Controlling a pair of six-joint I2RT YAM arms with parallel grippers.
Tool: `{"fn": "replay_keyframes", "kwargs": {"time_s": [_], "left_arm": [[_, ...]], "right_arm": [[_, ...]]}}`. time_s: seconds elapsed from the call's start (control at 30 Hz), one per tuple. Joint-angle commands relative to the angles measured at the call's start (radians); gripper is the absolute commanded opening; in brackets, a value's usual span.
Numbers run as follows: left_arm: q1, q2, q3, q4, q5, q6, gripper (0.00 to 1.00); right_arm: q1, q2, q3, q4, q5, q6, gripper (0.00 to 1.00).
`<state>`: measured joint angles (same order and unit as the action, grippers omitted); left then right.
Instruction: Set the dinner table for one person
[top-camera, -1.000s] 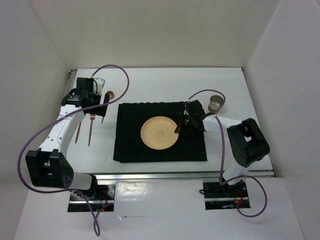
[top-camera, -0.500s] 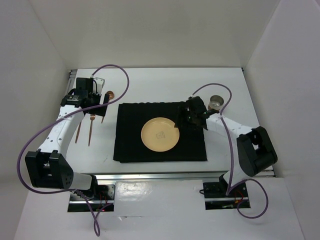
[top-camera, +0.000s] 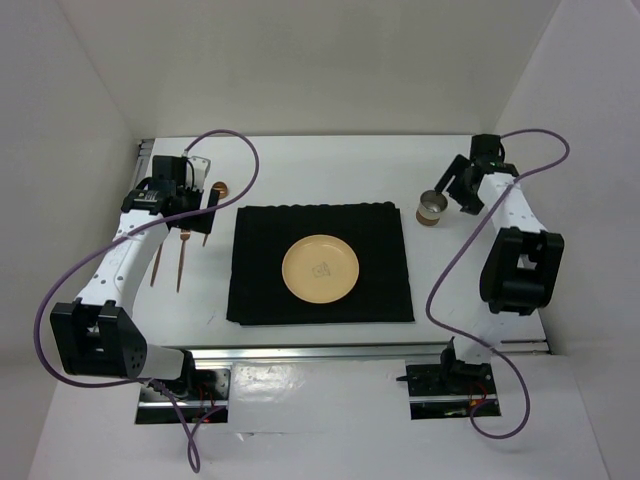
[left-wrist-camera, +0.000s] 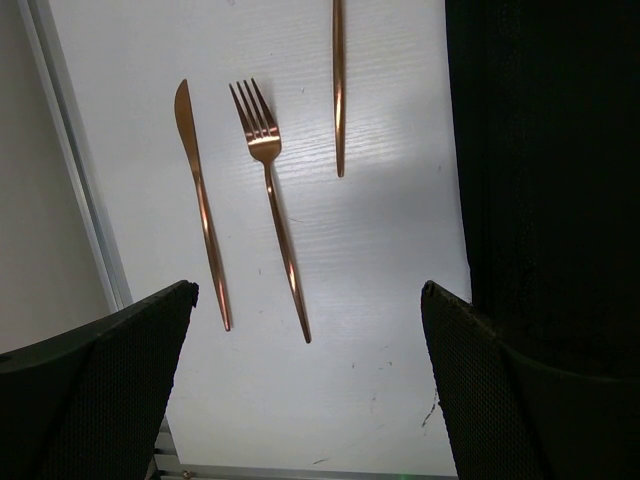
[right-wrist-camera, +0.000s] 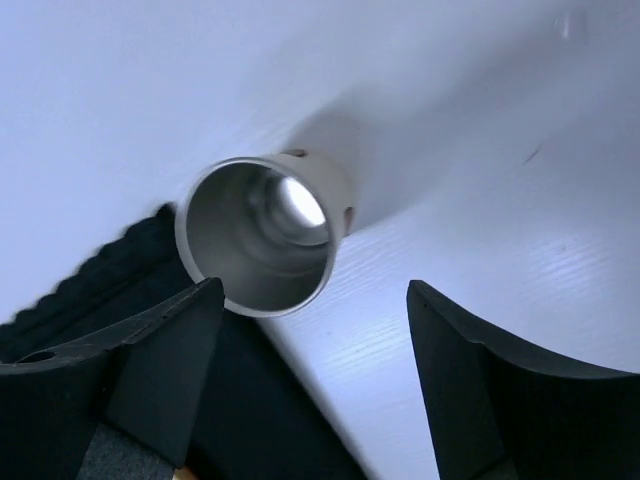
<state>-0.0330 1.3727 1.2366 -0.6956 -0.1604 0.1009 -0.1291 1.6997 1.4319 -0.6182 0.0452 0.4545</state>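
The gold plate (top-camera: 320, 268) sits mid-placemat (top-camera: 260, 290) on the dinner table (top-camera: 300, 165), so that part looks done. The left claw (left-wrist-camera: 308, 290), fingers apart and empty, hangs over bare tabletop; the copper knife (left-wrist-camera: 200, 205) and fork (left-wrist-camera: 272, 215) lie ahead of it, the spoon (left-wrist-camera: 338, 90) further ahead, all off the mat. The right claw (right-wrist-camera: 315, 292), likewise apart and empty, faces the steel cup (right-wrist-camera: 262, 237) just ahead, at the mat's corner. Placing the cutlery, and perhaps the cup, appears left.

White table (top-camera: 300, 165) carries a black mat (top-camera: 260, 270), a cup (top-camera: 431, 208) near its far right corner, and knife (left-wrist-camera: 200, 200), fork (left-wrist-camera: 272, 200), spoon (left-wrist-camera: 338, 90) to its left
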Motion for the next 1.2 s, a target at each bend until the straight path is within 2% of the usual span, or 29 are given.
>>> {"fn": "replay_keyframes", "kwargs": {"time_s": [0.0,0.07,0.13,0.23,0.3,0.33,0.4,0.43,0.5,0.53,0.7,0.93,1.07,1.17], "left_arm": [[0.005,-0.021,0.032,0.013,0.015,0.000,1.00],[0.005,-0.021,0.032,0.013,0.015,0.000,1.00],[0.005,-0.030,0.023,0.013,0.015,0.000,1.00],[0.005,-0.031,0.023,0.013,0.004,0.000,1.00],[0.005,-0.031,0.023,0.013,0.004,0.010,1.00],[0.005,-0.040,0.014,0.013,0.004,0.010,1.00],[0.005,-0.040,0.014,0.013,0.004,0.010,1.00],[0.005,-0.040,0.014,0.013,0.004,0.010,1.00],[0.005,-0.040,0.014,0.013,0.004,0.010,1.00],[0.005,-0.040,0.014,0.013,0.004,0.010,1.00],[0.005,-0.031,0.023,0.004,0.004,0.010,1.00],[0.005,-0.012,0.032,-0.005,0.004,0.010,1.00],[0.005,-0.012,0.032,-0.005,0.004,0.010,1.00],[0.005,-0.012,0.032,-0.005,0.004,0.010,1.00]], "right_arm": [[-0.012,0.093,0.044,-0.045,-0.028,-0.037,0.81],[-0.012,0.141,0.065,-0.023,-0.028,-0.037,0.74],[-0.012,0.190,0.099,-0.023,-0.028,-0.037,0.74],[-0.012,0.225,0.108,-0.037,0.007,-0.027,0.69],[-0.012,0.238,0.108,-0.028,0.016,-0.027,0.61],[-0.012,0.238,0.108,-0.028,0.027,-0.027,0.51],[-0.012,0.259,0.117,-0.028,0.053,-0.027,0.38],[-0.012,0.259,0.117,-0.037,0.062,-0.036,0.21],[-0.012,0.250,0.117,-0.037,0.090,-0.045,0.04],[-0.012,0.250,0.117,-0.037,0.102,-0.054,0.00],[0.029,0.158,0.156,-0.058,0.154,-0.106,0.00],[0.261,0.057,0.160,-0.074,0.139,-0.116,0.00],[0.373,0.089,0.113,-0.065,0.139,-0.097,0.00],[0.404,0.129,0.102,-0.089,0.148,-0.070,0.00]]}}
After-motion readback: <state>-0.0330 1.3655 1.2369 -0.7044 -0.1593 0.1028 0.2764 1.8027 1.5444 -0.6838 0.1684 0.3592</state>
